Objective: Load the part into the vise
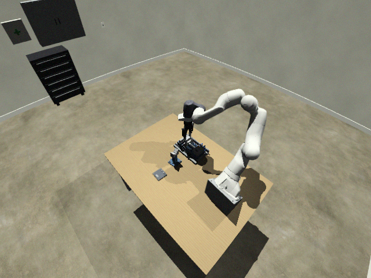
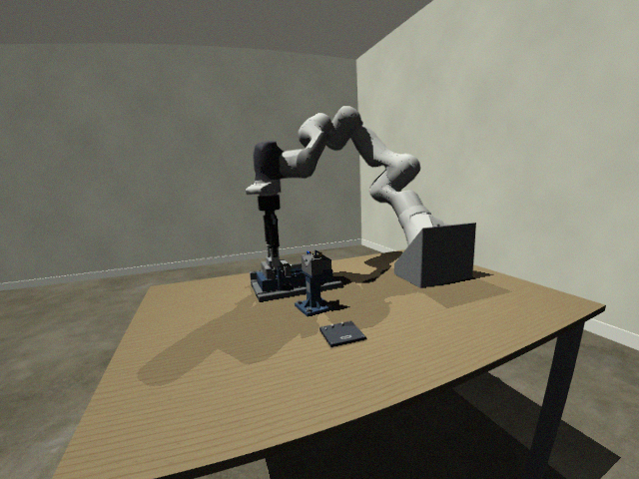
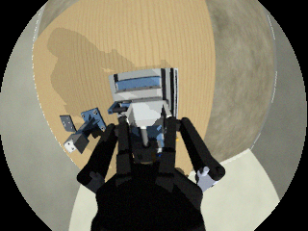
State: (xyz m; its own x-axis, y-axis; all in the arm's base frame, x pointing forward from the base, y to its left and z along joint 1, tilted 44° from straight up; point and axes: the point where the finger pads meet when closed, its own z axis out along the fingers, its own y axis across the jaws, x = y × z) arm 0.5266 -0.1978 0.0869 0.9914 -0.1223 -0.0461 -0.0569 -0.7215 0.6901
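while the white arm [image 1: 254,131] [image 2: 360,139] bends high over the wooden table [image 1: 179,215] [image 2: 310,371] [image 3: 144,29], its black gripper [image 1: 187,138] [image 2: 272,258] [image 3: 148,108] points down at the vise [image 1: 193,149] [image 2: 256,282] [image 3: 138,84]. the gripper is closed on the part [image 3: 146,114], with one finger on each side of it. in the wrist view the part looks pale grey, and it is at the vise, in the middle of the picture. i cannot tell if it lies on the two low bars, if it touches the fixed jaw, or which way its slot faces. a short grey rod [image 3: 144,137] shows close to the part, just below it in the wrist view. the v-block [image 2: 316,263] [image 3: 77,142] sits up on a blue stand [image 1: 174,161] [image 2: 313,306] [image 3: 93,118] near the vise. the flat dark infeed plate [image 1: 159,174] [image 2: 342,333] [image 3: 67,123] lies on the table, on the far side of the stand from the vise. the big dark block [image 1: 223,196] [image 2: 447,254] under the arm's foot stands well apart from the vise.
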